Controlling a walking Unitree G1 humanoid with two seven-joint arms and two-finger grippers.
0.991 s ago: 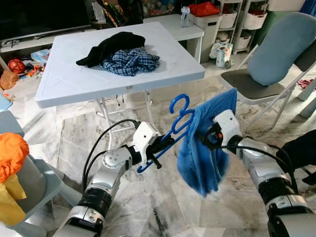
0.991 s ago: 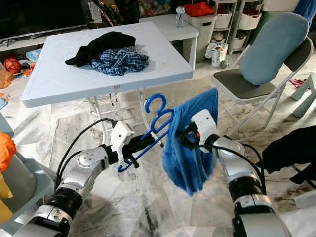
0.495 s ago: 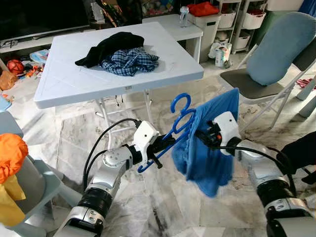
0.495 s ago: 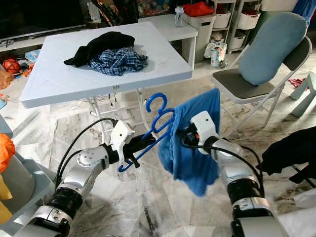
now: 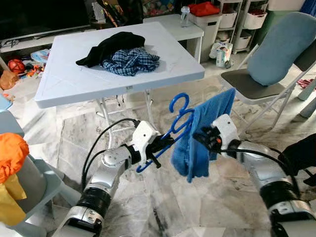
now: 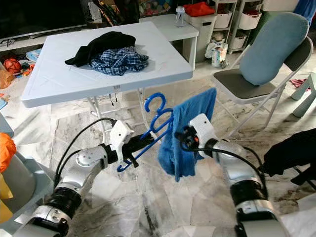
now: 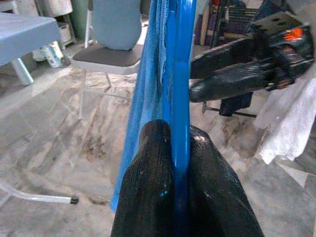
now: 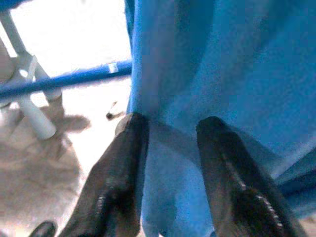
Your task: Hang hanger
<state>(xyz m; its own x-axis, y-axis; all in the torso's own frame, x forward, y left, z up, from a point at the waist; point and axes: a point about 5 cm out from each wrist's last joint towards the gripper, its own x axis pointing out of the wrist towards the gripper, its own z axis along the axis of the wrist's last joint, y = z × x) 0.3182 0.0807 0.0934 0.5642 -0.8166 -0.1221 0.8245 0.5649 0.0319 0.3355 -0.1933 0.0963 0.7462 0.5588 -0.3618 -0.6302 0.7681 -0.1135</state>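
A blue plastic hanger (image 5: 178, 121) is held over the marble floor, hook up, with my left gripper (image 5: 157, 147) shut on its lower bar. The left wrist view shows that bar (image 7: 178, 74) pinched between the black fingers (image 7: 153, 197). A blue cloth (image 5: 197, 153) is draped over the hanger's right side and hangs down in a narrow bunch. My right gripper (image 5: 201, 138) reaches in from the right at mid height of the cloth. In the right wrist view a fold of the cloth (image 8: 222, 59) lies between the two fingers (image 8: 118, 173), next to a hanger bar (image 8: 64, 81).
A white folding table (image 5: 64, 84) stands ahead with a black and a plaid garment (image 5: 123, 54) on it. A folding chair with a blue cushion (image 5: 281, 49) is at the right. An orange cloth (image 5: 12, 153) lies on a grey seat at the left. A dark garment (image 5: 301, 153) shows at the far right.
My right gripper has moved left toward the hanger. The blue cloth, hanging wide and low before, is now bunched narrower and shorter. The left gripper and hanger have barely moved.
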